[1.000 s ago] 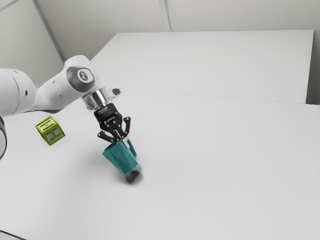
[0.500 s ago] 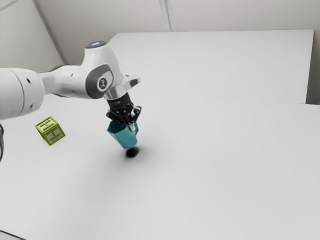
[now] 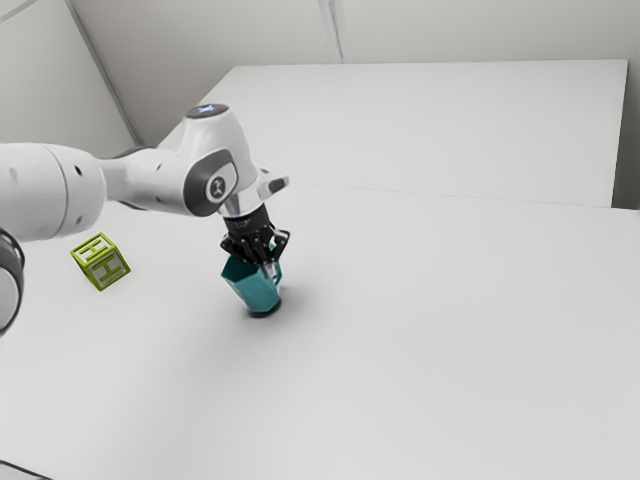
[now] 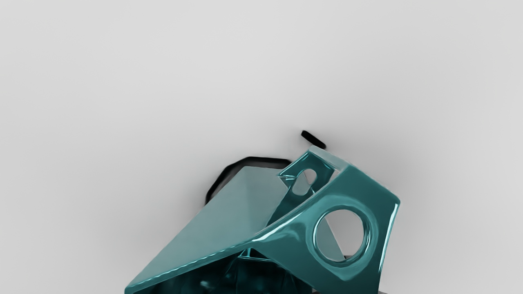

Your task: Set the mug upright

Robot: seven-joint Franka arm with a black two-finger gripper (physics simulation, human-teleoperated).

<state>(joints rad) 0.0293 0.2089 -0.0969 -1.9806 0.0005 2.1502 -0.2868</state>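
The gripper (image 3: 267,264) is at the upper part of the teal mug (image 3: 256,291) in the exterior view, shut on it near the handle side. The mug leans, its mouth tipped up toward the exterior view's left and its handle facing the exterior view's right. Its base is just over or on the table, with a dark shadow directly beneath; contact cannot be told. From the wrist view, the faceted mug (image 4: 229,212) shows its slanted wall, part of its dark inside and the handle with round holes. The mug hides most of the fingers there.
A green-framed cube (image 3: 101,262) rests on the white table (image 3: 430,340), toward the exterior view's left, well apart from the mug. Behind the table stands a white raised surface (image 3: 430,125). The arm reaches in from the exterior view's left.
The hand first rose and swung, tilting the held mug closer to upright. Over the last half second, hand and mug came down slightly toward the exterior view's right, and the shadow drew in under the base.
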